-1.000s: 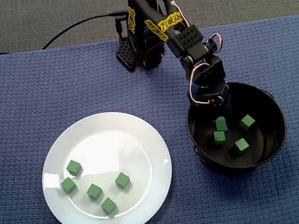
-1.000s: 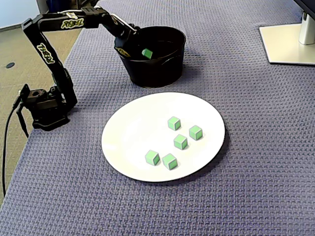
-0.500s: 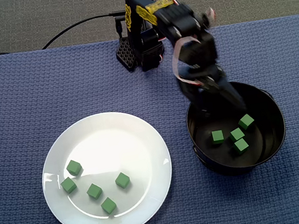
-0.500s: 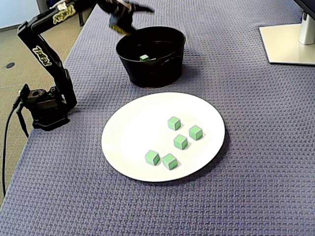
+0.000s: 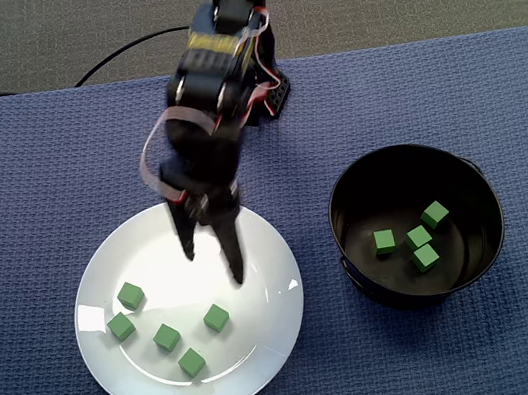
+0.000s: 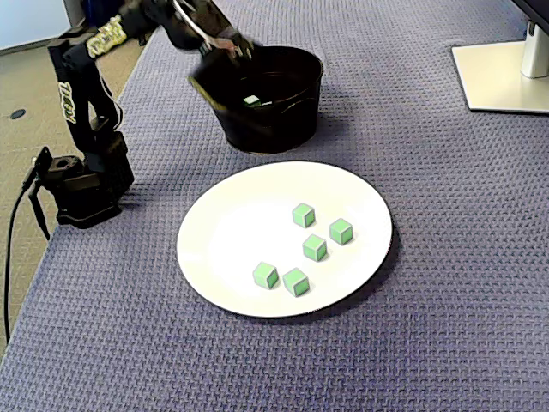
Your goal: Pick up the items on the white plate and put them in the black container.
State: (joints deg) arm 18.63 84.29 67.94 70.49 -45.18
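Tool (image 5: 215, 266): fingers apart, empty, tips pointing down-frame over the white plate (image 5: 142, 253) in a fixed view. Five green blocks (image 5: 167, 337) lie just below and left of it, equal-sided and variously turned. Four more blocks (image 5: 419, 236) sit in the black bowl (image 5: 383, 183), well to its right.

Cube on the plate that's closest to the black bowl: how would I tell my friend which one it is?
In the fixed view from above, find the white plate holding five green cubes. The cube is the one farthest right, on the side facing the black bowl. It sits just below the open gripper, while the other four lie farther left.
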